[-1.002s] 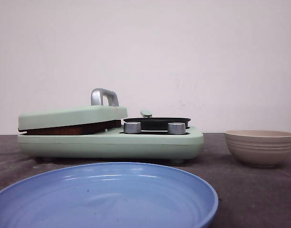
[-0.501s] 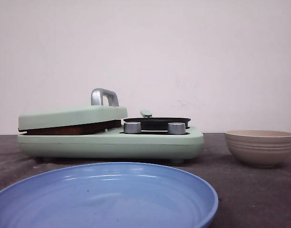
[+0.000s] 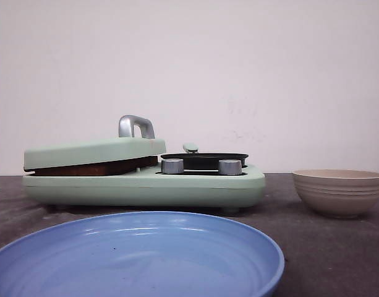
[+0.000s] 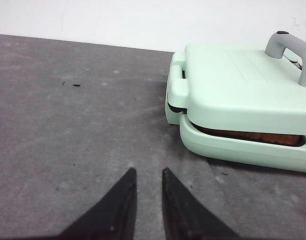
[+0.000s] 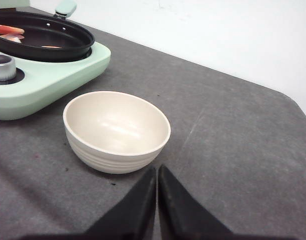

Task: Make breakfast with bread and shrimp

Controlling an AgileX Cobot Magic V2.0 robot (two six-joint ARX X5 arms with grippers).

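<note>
The bread shows only as a brown crust edge [image 3: 93, 167] clamped under the shut lid of the mint-green breakfast maker [image 3: 146, 185]; it also shows in the left wrist view [image 4: 247, 136]. The shrimp [image 5: 8, 31], small orange-red and whitish pieces, lie in the black pan [image 5: 43, 40] on the maker's right side. My left gripper [image 4: 148, 171] hovers over bare table in front of the maker's left end, its jaws a little apart and empty. My right gripper [image 5: 157, 169] is shut and empty, just in front of the empty beige ribbed bowl [image 5: 116, 131]. Neither gripper shows in the front view.
A large blue plate [image 3: 177, 226] lies at the table's front, empty. The beige bowl [image 3: 339, 192] stands right of the maker. The lid has a silver handle [image 3: 135, 125], and two silver knobs [image 3: 172, 166] sit before the pan. A white wall lies behind.
</note>
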